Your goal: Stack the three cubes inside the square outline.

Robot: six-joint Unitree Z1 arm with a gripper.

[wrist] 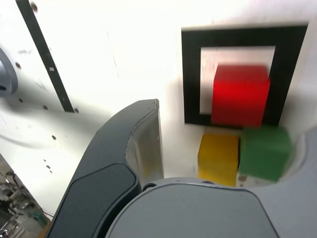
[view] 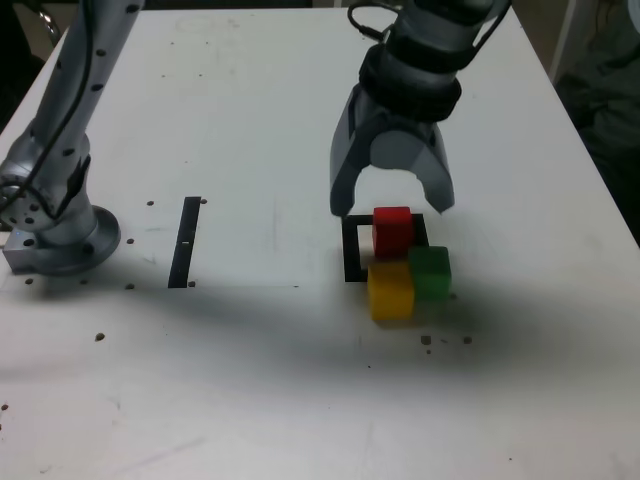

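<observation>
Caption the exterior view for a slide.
Open gripper above the square outline, red cube inside it, yellow cube and green cube side by side in front.

Arm partly cut off.

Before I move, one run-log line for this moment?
jaws: open, empty | red cube: in square outline | yellow cube, green cube: outside, side by side
</observation>
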